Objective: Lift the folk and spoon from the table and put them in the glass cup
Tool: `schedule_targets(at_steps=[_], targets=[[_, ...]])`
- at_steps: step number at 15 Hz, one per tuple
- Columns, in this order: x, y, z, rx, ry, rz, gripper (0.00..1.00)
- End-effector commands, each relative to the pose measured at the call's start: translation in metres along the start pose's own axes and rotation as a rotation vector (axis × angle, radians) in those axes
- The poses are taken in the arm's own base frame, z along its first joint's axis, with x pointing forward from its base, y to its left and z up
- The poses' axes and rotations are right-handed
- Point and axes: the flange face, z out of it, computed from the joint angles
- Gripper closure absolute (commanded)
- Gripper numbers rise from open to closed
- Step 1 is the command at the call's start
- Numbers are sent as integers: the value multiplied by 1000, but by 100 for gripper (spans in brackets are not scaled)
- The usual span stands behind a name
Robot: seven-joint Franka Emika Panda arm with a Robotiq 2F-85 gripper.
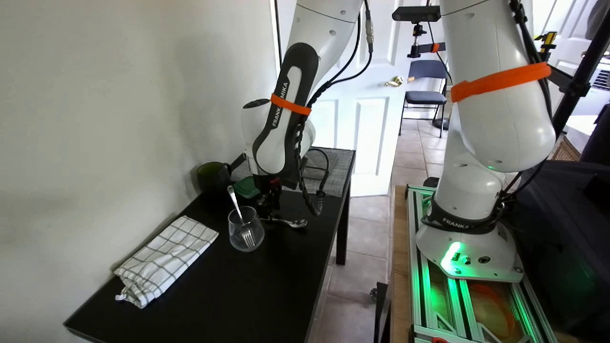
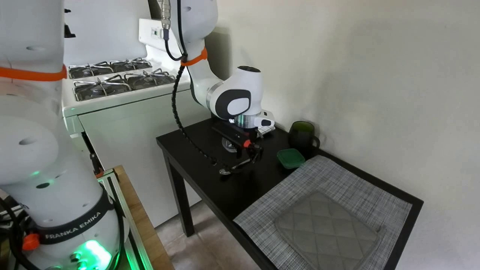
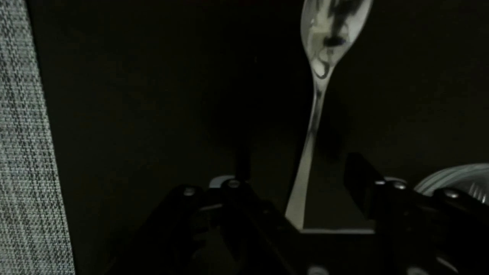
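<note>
The fork (image 1: 235,200) stands tilted in the clear glass cup (image 1: 259,232), tines down, on the black table (image 1: 276,286). In the wrist view the glass cup (image 3: 447,175) shows at the right edge, partly covered by a finger, with the fork's tines (image 3: 477,192) inside. The spoon (image 3: 315,118) lies on the table beside the glass; its bowl shows in both exterior views (image 1: 297,223) (image 2: 225,171). My gripper (image 3: 298,168) is open above the spoon, its fingers on either side of the handle with gaps. The handle's end is hidden behind the gripper. The gripper's fingertips are dark in both exterior views (image 2: 255,155).
A dark green mug (image 1: 213,177) and a green container (image 2: 290,158) stand behind the gripper near the wall. A checked towel (image 1: 167,257) lies along the wall side. A grey placemat (image 2: 262,221) with a quilted pad (image 2: 326,228) covers one table end.
</note>
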Motion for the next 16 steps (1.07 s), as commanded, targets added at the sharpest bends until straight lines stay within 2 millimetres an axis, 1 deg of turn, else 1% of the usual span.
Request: schedule_targets(at_steps=[1,2,3,4,5,7,8,9,10,12,14,16], targets=[[6,-5,13,-4,-12,16,26],[7,-5,14,-2,-12,17,44],[8,-6,14,1,-8,18,45],[9,-6,14,1,-7,17,51],[10,-6,14,-1,-6,15,61],[10,-7,14,-2,-3,13,77],[10,-6,13,-4,0,12,84],[10,-6,12,-4,1,11,92],[10,-6,10,-4,1,10,98],[10,-5,7,-2,5,13,100],[8,-3,1,-1,11,8,97],[5,-1,-11,6,24,6,97]])
